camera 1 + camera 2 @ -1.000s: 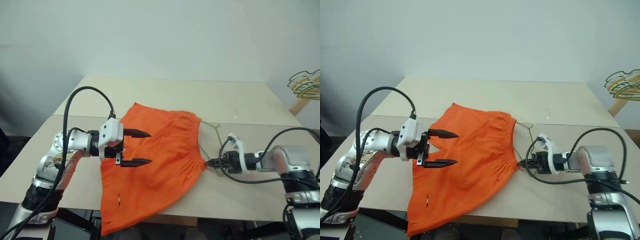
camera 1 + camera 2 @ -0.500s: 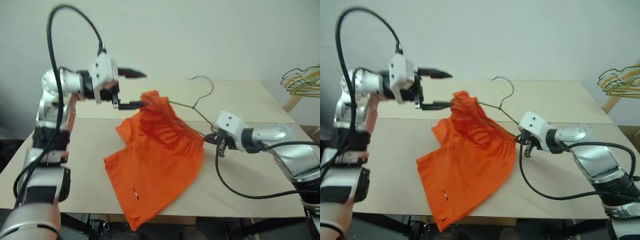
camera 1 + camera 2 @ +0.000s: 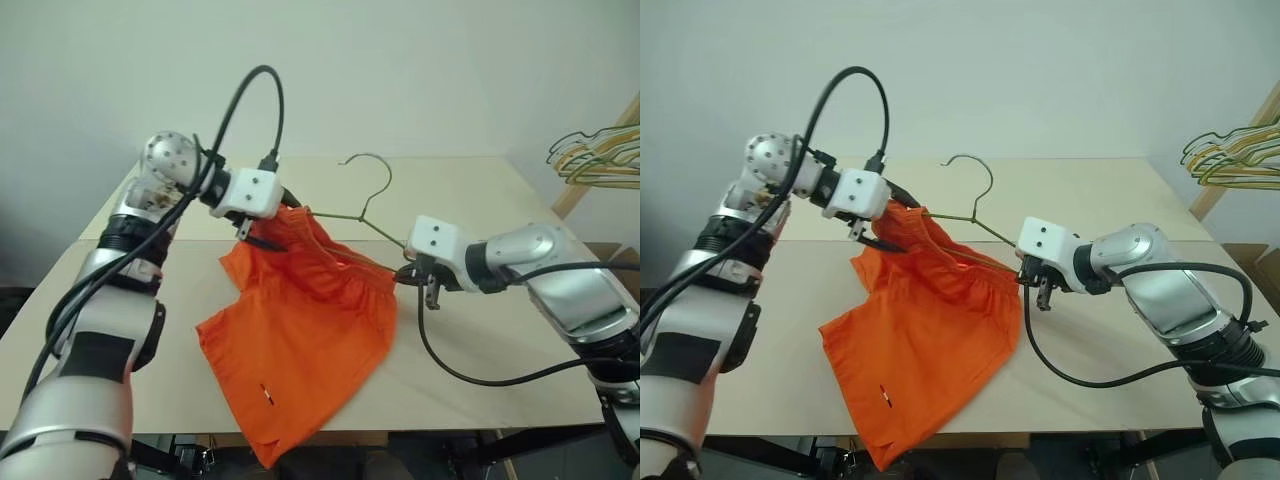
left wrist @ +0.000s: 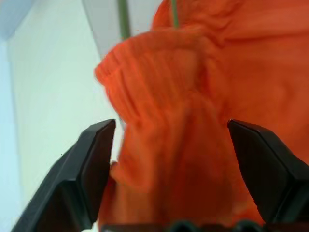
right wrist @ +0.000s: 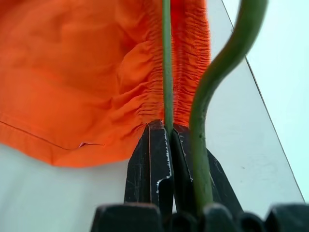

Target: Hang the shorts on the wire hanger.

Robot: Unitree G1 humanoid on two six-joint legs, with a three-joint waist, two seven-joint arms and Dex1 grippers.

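Observation:
The orange shorts (image 3: 305, 330) hang by their waistband from the wire hanger (image 3: 340, 213). Their lower leg trails on the table and over its front edge. My right gripper (image 3: 403, 275) is shut on the hanger's thin wire (image 5: 166, 58) at one corner and holds it tilted above the table, hook (image 3: 980, 165) upward. My left gripper (image 3: 280, 222) is at the raised far end of the waistband. Its two fingers stand apart on either side of the bunched cloth (image 4: 183, 96).
The beige table (image 3: 480, 340) has a seam running across it under the shorts. A bunch of green and yellow wire hangers (image 3: 590, 160) hangs on a wooden stand past the table's far right corner. A plain wall is behind.
My right gripper has lifted the hanger off the table, pulling the waistband up with it. My left gripper rose and moved forward to the raised waistband. The view has shifted too.

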